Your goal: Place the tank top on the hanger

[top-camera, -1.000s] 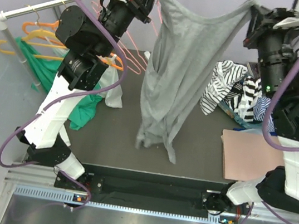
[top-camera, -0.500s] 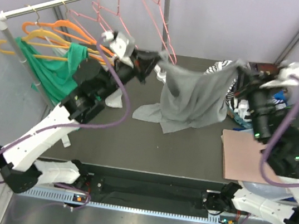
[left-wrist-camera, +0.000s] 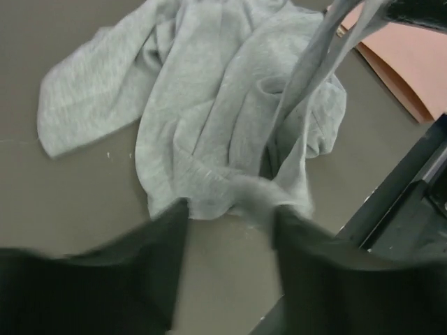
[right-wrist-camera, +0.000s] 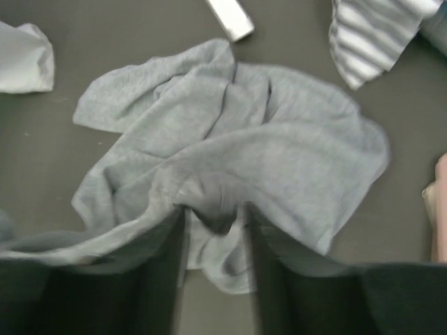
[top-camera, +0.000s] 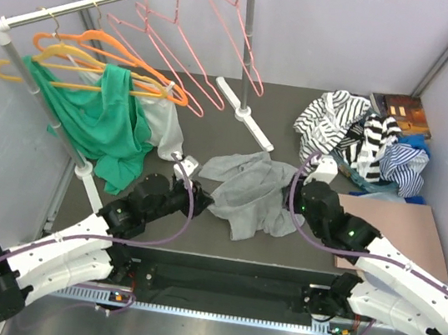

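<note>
The limp, light tank top (top-camera: 246, 189) lies crumpled on the counter (top-camera: 297, 103), left claw (left-wrist-camera: 229, 209) and right claw (right-wrist-camera: 213, 209) parted around its folds; probably best pinched at the shoulder straps.

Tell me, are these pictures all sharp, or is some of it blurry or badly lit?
Top external view: sharp and evenly lit, soft shadows only, the tank top crisp. Left wrist view: the left gripper is a dark smear up close, the cloth behind it clearer. Right wrist view: soft all over, the right gripper dark and blurred.
</note>
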Tool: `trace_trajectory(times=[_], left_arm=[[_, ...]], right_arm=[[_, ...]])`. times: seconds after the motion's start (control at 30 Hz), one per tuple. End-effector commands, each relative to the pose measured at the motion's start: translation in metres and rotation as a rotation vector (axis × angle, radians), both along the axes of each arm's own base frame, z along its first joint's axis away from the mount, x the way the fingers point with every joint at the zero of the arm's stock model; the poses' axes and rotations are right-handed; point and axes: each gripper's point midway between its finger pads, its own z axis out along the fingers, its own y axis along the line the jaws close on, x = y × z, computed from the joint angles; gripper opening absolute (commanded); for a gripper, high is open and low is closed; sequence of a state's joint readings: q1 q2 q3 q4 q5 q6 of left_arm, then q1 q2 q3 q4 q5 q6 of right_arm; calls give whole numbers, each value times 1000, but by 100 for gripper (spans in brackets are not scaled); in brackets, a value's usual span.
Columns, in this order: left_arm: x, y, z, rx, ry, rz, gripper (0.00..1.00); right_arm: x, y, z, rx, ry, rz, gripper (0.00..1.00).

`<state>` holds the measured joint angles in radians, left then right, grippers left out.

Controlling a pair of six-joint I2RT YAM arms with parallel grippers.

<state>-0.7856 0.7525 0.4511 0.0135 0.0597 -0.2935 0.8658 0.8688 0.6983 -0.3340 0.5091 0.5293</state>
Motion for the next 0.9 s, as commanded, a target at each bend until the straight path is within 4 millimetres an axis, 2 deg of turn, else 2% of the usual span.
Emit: trace_trajectory(times=[0.0,0.03,0.07,0.13,0.17,0.2,0.23,0.27,0.3,0.33,0.37,0.43,0.47,0.53,0.57,0.6,0.63,0.67,0.7,0.73,0.77,0.8,0.87], left_arm=[[9,20,-1,14,31,142,91],[11,26,0,18,44,183,98],[20,38,1,35,40,267,98],[23,51,10,69,76,349,98],[25,54,15,74,92,382,98],[26,59,16,100,103,407,98],[25,61,29,107,114,416,98],[25,62,30,130,122,411,98],[25,60,28,156,137,401,98],[26,57,35,164,130,383,98],[24,55,27,206,145,356,98],[19,44,22,251,154,260,99],[19,42,16,277,172,250,99],[22,43,13,293,164,255,99],[24,43,12,285,145,260,99],[25,44,13,282,129,264,99],[28,48,15,278,116,289,99],[28,49,21,263,104,293,99],[28,49,25,251,90,295,99],[28,51,27,247,82,298,99],[28,55,32,237,64,315,99],[27,58,30,244,65,322,99],[26,64,31,248,55,336,99]], right_arm=[[-11,14,6,86,33,24,70],[-14,13,6,67,44,35,77],[-15,18,20,83,39,62,78],[-21,19,28,35,67,108,80],[-21,25,58,63,42,130,81],[-23,28,64,29,46,155,81],[-26,25,70,-10,52,167,80],[-25,28,99,11,6,177,81],[-23,26,108,-28,-26,188,81],[-21,27,122,-26,-61,196,81],[-19,28,144,-12,-110,207,82],[-11,32,168,-30,-194,230,86],[-8,32,189,-12,-239,226,87],[6,40,206,-28,-290,230,88],[9,44,227,-1,-325,243,88],[23,49,227,-24,-327,240,88],[29,54,249,10,-375,247,88],[33,63,255,15,-388,283,88],[49,71,250,-21,-387,287,87],[56,77,257,-20,-411,292,87],[60,81,274,-11,-449,302,87],[75,90,268,-56,-451,309,87],[86,98,287,-51,-504,317,86]])
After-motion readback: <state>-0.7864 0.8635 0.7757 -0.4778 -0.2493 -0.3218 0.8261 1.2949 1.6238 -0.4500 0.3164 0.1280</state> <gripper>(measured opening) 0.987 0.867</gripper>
